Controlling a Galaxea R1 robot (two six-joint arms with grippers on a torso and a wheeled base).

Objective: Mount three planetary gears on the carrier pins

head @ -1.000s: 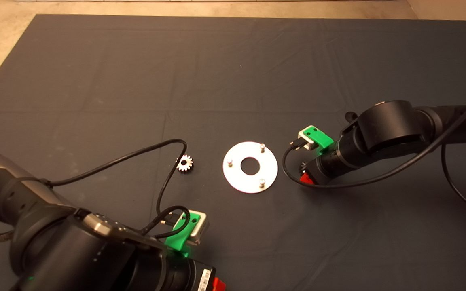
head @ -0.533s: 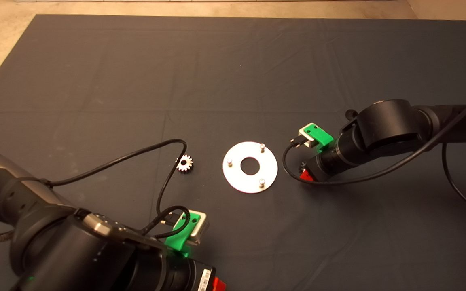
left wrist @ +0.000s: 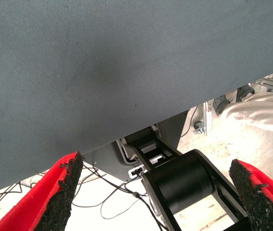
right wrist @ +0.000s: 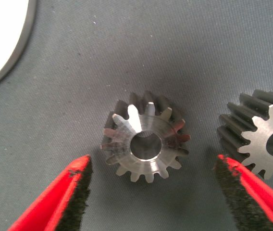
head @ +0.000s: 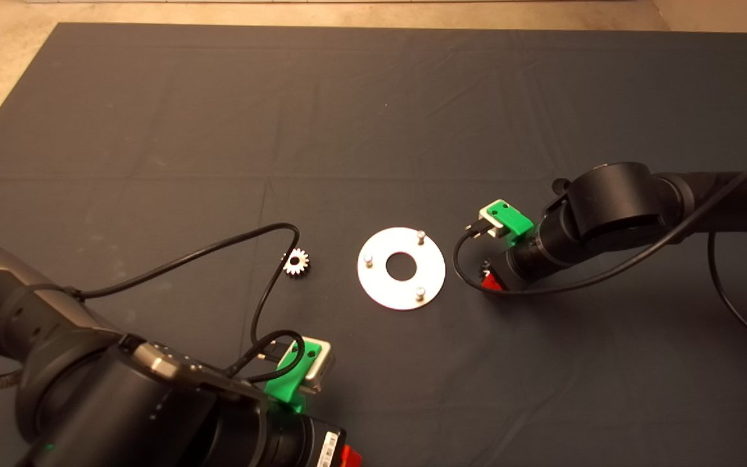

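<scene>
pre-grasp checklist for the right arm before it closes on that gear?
1. Right gripper open, fingers either side of the target gear: ok.
2. Target gear flat on the mat, bore up: ok.
3. Clearance from the neighbouring gear: not ok; it sits right by one fingertip.
4. Carrier pins on the disc all bare: ok.
5. Third gear loose on the mat, left of the disc: ok.
6. Left gripper parked open off the mat's near edge: ok.
</scene>
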